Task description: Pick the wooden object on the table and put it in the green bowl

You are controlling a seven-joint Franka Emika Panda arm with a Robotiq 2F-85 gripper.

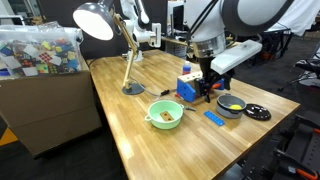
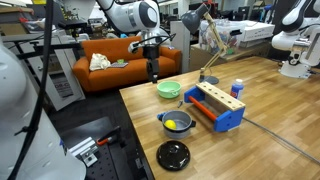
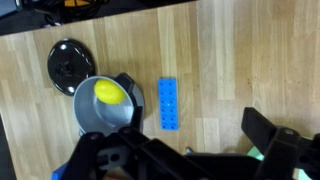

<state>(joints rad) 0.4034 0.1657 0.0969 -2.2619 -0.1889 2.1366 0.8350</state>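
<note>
On the worktop (image 1: 125,125), green bowl (image 1: 165,115) holding the wooden object (image 1: 165,118), gripper (image 1: 206,93) raised near the bowl, jaws apart and empty, wooden object lower, well clear of them.

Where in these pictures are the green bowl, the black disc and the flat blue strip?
green bowl (image 2: 169,94): exterior view, front wall.
black disc (image 3: 68,65): wrist view, its centre.
blue strip (image 3: 169,103): wrist view, its middle.

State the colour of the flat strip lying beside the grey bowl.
Blue; the flat strip shows best in the wrist view.
</note>
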